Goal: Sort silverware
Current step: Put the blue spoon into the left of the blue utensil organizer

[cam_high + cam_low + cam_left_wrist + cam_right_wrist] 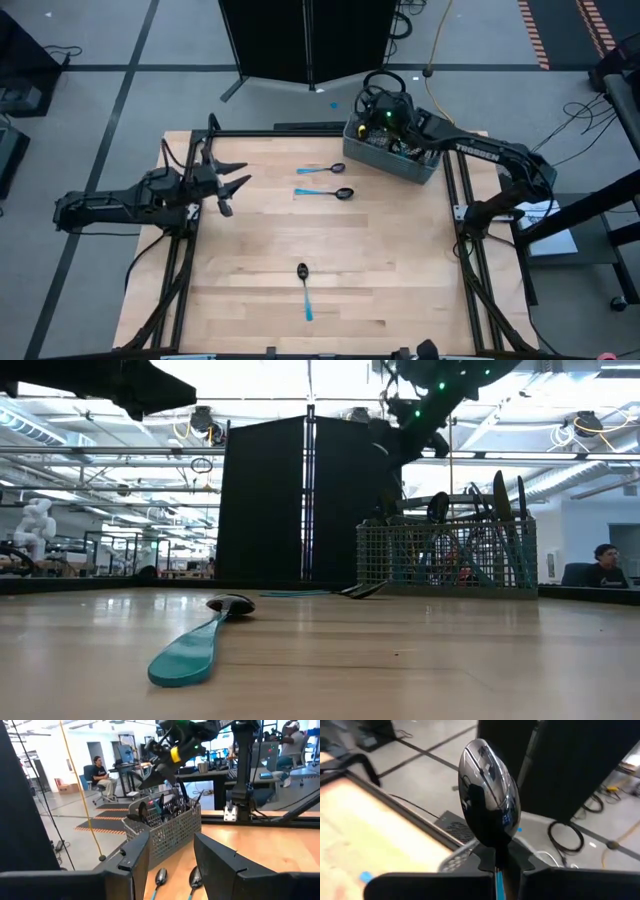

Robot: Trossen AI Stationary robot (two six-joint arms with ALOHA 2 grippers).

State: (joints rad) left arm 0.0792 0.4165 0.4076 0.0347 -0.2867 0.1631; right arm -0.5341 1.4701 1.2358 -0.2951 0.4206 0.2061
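Three spoons with dark bowls and light-blue handles lie flat on the wooden table: two at the far middle (325, 170) (328, 193) and one near the front (304, 285) (200, 640). A grey wire-mesh basket (395, 150) (445, 555) at the far right holds more silverware standing upright. My right gripper (385, 108) (497, 870) hangs above the basket, shut on a spoon (487, 790). My left gripper (228, 188) (172, 865) stands open at the table's left side, pointing level toward the basket (165, 827), with nothing between its fingers. My right gripper pinches the spoon between its two fingers at the neck (497, 854), where the dark bowl meets the light-blue handle. The bowl sticks out past the fingertips, and the spoon lies along the fingers. The spoon is lifted clear, above the basket's far end.
A black metal frame (455, 200) runs along the table's edges. A tall black panel (300, 500) stands behind the far edge. People sit at desks in the room beyond (102, 775). Bare wood (390, 260) lies between the spoons and the right frame.
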